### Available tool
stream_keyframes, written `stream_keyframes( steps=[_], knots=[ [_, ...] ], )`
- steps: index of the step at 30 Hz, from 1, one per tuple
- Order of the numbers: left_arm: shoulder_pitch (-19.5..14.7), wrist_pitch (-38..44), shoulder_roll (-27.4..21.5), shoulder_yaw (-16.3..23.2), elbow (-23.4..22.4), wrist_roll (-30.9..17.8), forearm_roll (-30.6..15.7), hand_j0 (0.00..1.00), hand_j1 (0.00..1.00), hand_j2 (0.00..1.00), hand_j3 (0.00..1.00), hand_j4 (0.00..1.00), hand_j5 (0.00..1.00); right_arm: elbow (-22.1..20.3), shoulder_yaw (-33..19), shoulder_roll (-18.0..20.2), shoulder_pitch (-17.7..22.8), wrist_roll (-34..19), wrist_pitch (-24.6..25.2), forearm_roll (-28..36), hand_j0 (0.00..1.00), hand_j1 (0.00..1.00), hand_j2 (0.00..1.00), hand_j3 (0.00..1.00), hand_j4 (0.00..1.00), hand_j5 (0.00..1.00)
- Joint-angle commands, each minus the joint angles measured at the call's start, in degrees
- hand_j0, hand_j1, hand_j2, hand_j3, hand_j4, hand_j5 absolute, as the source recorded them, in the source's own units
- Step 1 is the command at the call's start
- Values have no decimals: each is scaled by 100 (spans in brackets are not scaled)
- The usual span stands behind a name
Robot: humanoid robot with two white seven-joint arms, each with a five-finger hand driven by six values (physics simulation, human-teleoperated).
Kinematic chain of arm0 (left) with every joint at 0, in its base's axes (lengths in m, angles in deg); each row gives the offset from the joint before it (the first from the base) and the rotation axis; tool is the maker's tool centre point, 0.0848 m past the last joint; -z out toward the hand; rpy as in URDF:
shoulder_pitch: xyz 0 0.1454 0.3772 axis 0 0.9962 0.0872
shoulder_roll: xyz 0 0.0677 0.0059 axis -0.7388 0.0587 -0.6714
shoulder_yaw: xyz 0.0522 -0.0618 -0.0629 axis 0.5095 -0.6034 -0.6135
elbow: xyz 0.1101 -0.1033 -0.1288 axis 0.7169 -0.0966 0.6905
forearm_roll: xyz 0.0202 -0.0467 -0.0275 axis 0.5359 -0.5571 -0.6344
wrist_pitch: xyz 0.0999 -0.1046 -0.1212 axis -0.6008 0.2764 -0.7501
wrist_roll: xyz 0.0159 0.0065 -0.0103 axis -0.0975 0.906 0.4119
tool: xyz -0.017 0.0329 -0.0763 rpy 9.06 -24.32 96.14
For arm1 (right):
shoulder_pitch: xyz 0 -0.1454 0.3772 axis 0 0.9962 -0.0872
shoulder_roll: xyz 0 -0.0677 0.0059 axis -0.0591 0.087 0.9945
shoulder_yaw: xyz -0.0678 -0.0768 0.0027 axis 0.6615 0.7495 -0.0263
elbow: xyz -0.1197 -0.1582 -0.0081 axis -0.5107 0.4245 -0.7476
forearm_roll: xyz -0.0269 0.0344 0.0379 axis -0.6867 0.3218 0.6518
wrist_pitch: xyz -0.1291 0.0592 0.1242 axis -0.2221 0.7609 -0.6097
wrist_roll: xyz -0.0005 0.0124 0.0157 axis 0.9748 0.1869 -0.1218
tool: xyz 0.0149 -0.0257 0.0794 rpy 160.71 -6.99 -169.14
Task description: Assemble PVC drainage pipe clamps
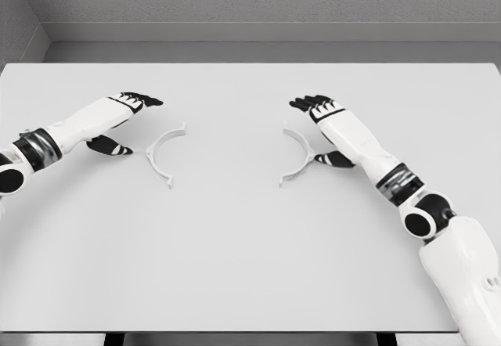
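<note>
Two white half-ring clamp pieces lie flat on the white table (235, 268). The left clamp half (159, 154) curves open toward the right. The right clamp half (301, 156) curves open toward the left, mirroring it. My left hand (131, 119) hovers just left of the left clamp half, fingers stretched out and thumb low, holding nothing. My right hand (319, 127) is just right of the right clamp half, fingers extended; its thumb (335, 159) lies close against that piece's outer edge. Whether the thumb touches it is unclear.
The table's far edge stops short of a grey wall at the back. The front edge runs along the bottom of the view, with dark legs below it.
</note>
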Motion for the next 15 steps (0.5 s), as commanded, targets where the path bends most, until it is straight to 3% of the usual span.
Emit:
stream_keyframes(
  steps=[1, 15],
  knots=[
    [0, 4, -3, -7, 15, 2, -44, 100, 100, 100, 100, 100, 100, 13, 46, -8, 0, 2, 17, 31, 100, 100, 100, 100, 100, 100],
    [44, 4, 129, 11, 226, 2, -8, 100, 100, 100, 100, 100, 100, 206, 90, -78, -185, 11, 26, 5, 100, 100, 100, 100, 100, 100]
  ],
)
